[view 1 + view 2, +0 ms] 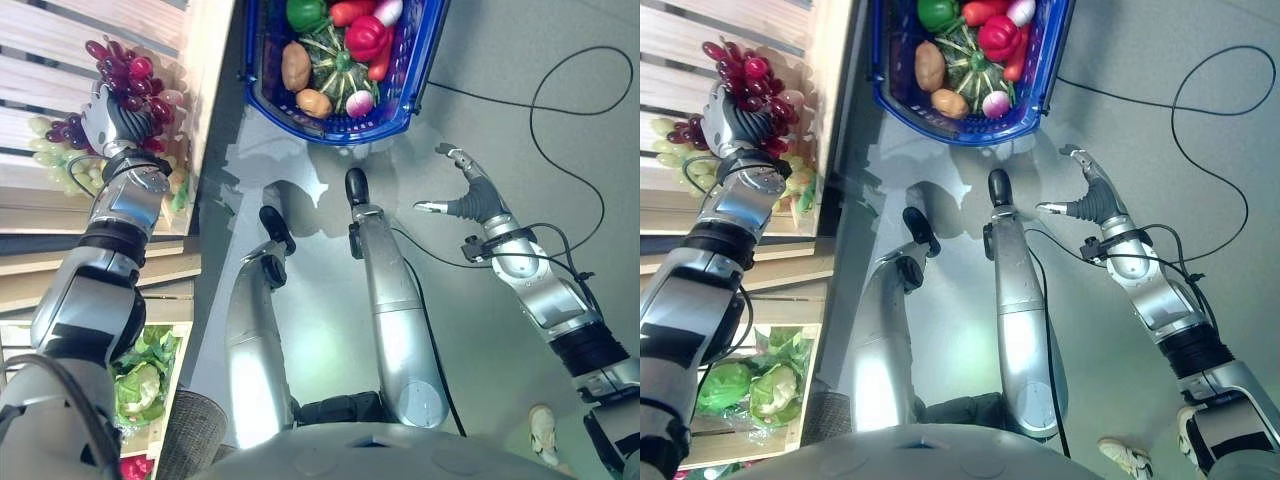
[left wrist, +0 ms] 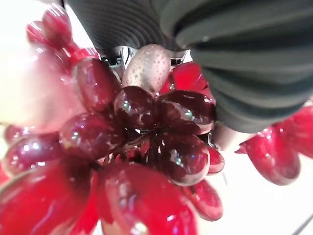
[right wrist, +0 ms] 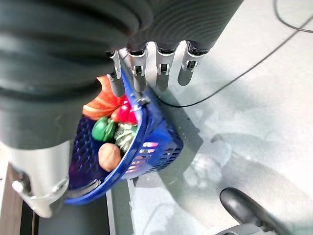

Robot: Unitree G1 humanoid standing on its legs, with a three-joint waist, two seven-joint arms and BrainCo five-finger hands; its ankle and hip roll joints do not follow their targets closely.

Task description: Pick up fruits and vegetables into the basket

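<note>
On the pale wooden slatted shelf point(image 1: 60, 45), the left hand point(image 1: 112, 120) lies on a bunch of dark red glossy grapes point(image 1: 125, 68). In the left wrist view the red grapes point(image 2: 146, 142) press directly against the dark ribbed cover, but I cannot tell if the fingers are closed around the bunch or only touch it. A bunch of pale green grapes point(image 1: 55, 150) lies just beside this hand, on the same shelf.

The right hand point(image 1: 470, 195) hangs above the grey floor point(image 1: 500, 90) with its fingers point(image 3: 166, 73) straight and spread wide, holding nothing. Beyond these fingers stands the blue plastic mesh basket point(image 1: 415, 90) on the floor, well apart from the left hand. Inside it are a red bell pepper point(image 1: 367, 37), a green bell pepper point(image 1: 305, 13), a striped green pumpkin point(image 1: 335, 65) and a brown potato point(image 1: 296, 66). Below the shelf, a wooden crate with green cabbages point(image 1: 145, 375) is visible.
</note>
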